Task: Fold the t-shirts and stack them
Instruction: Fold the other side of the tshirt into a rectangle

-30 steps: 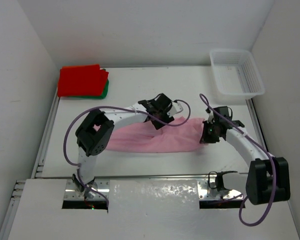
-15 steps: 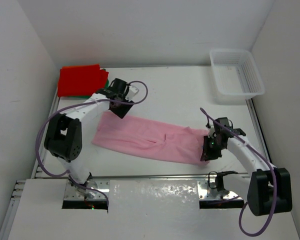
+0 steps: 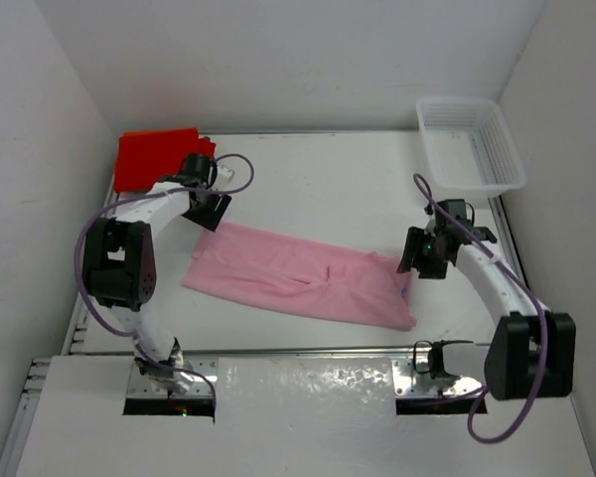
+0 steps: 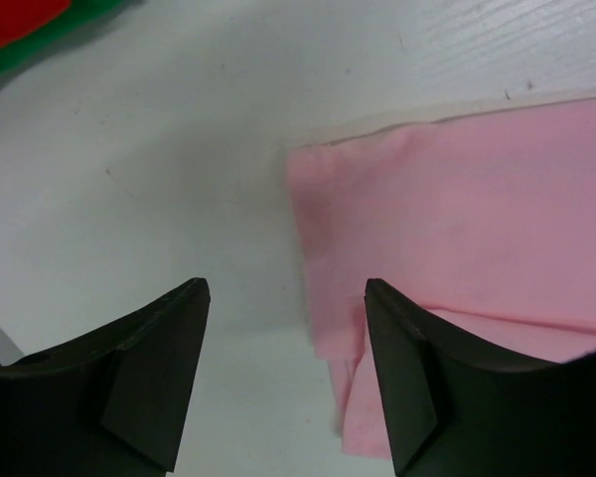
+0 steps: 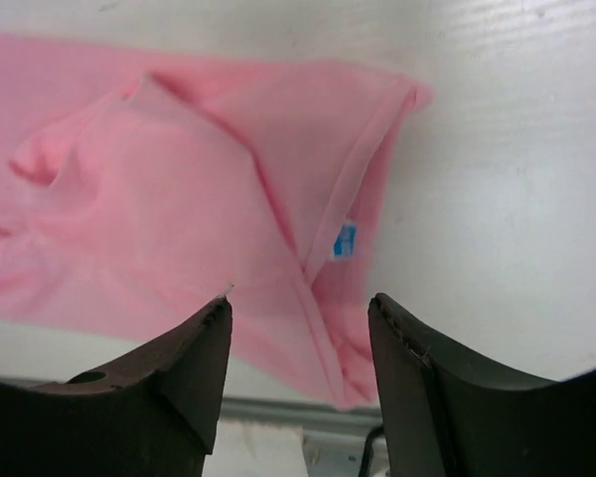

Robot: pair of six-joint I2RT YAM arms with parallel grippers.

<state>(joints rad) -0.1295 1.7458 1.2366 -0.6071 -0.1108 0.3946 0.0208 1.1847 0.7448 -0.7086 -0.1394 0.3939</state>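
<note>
The table [image 3: 328, 179] carries the light pink shirt [image 3: 298, 283] as a long, loosely folded band, slanting from its left side toward the near right corner. The red shirt [image 3: 154, 157] lies folded over the green shirt [image 4: 30, 48] at the far left corner. The pink cloth looks light and limp, so it is probably best pinched at its end corners. The left gripper [image 4: 286, 288] and right gripper [image 5: 300, 300] both stand spread, holding nothing.

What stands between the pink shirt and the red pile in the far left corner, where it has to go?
Only the left end effector, open, over the table between the left end of the pink shirt and the red pile. Nothing else shows on that stretch. The basket is far right, off the path.
</note>
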